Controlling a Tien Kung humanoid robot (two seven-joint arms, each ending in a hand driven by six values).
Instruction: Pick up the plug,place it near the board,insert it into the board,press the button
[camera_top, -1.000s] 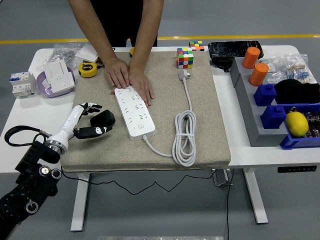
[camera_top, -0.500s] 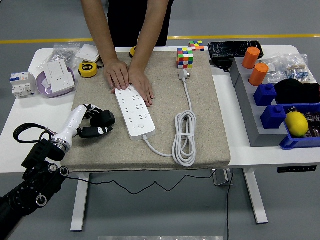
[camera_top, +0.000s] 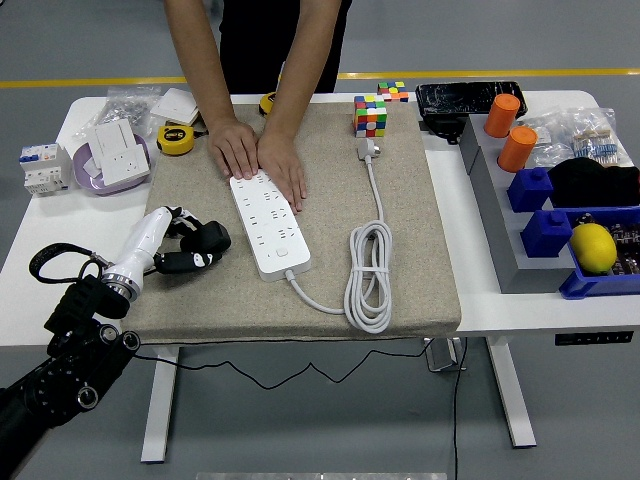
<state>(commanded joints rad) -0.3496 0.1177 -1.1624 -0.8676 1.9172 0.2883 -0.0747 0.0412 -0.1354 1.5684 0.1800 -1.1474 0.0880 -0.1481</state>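
The robot's left hand (camera_top: 178, 243) has its fingers curled around the black plug (camera_top: 206, 237) on the mat (camera_top: 410, 230), left of the white power strip (camera_top: 270, 224). A person's hands (camera_top: 258, 155) press flat on the strip's far end.

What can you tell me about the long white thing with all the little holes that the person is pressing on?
The long white plastic power strip lies flat on the beige mat, angled slightly. Rows of sockets run along its top, with a button near its close end. A white cable leaves that end and coils beside it. The person's hands press down on its far end. The robot's left hand is beside it, not touching.
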